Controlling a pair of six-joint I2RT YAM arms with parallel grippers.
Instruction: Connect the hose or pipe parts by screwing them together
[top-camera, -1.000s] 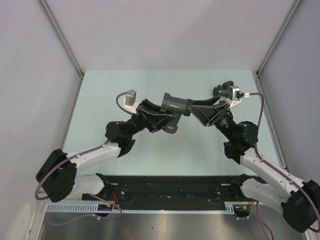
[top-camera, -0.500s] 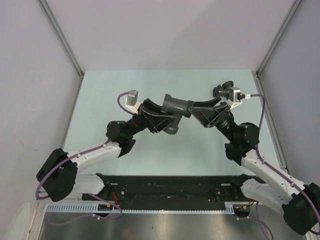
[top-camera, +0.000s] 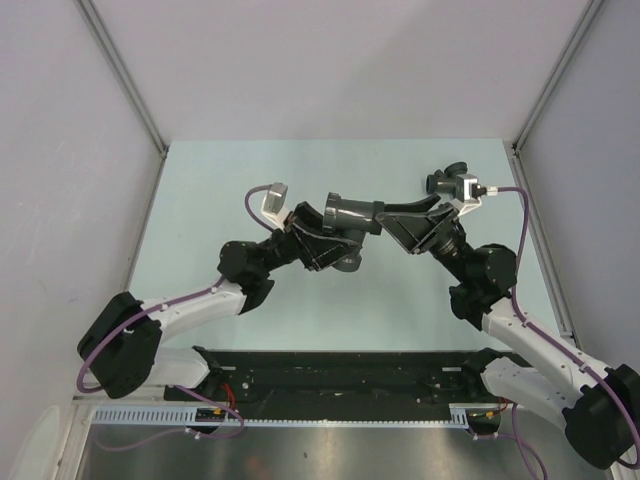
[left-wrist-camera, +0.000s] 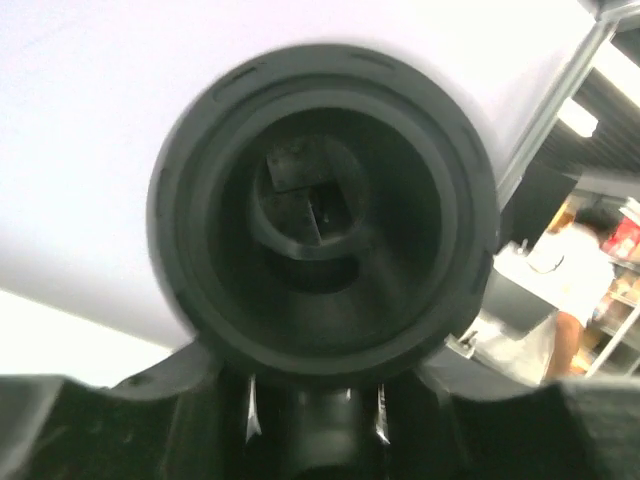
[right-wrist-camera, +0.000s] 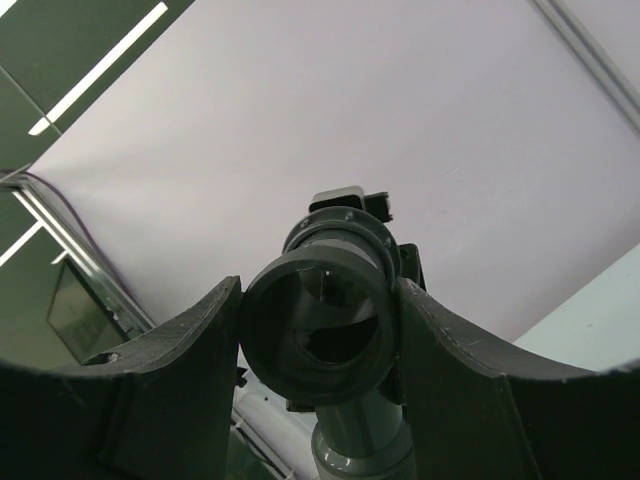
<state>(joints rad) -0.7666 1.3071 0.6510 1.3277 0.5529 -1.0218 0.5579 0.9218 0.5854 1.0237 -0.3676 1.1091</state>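
The two dark grey pipe parts hang joined end to end above the table (top-camera: 240, 170), between my grippers. The straight tube's flared ring (right-wrist-camera: 320, 340) sits squeezed between the right gripper's fingers (right-wrist-camera: 455, 390); my right gripper (top-camera: 392, 216) is shut on it. The branched fitting (top-camera: 345, 212) shows its wide round port (left-wrist-camera: 320, 210) to the left wrist view. Its small side stub (left-wrist-camera: 325, 420) points down between the jaws of my left gripper (top-camera: 335, 245), with thin slivers of light on both sides of the stub, so these jaws stand slightly open around it.
A black rail (top-camera: 340, 370) runs along the near edge between the arm bases. Metal frame posts (top-camera: 125, 85) rise at the table's far corners, with pale walls on three sides. Purple cables (top-camera: 520, 215) loop off both wrists.
My left wrist has shifted slightly right and rolled around the fitting, and its jaws have eased off the stub. The joined parts and the right arm have stayed in place.
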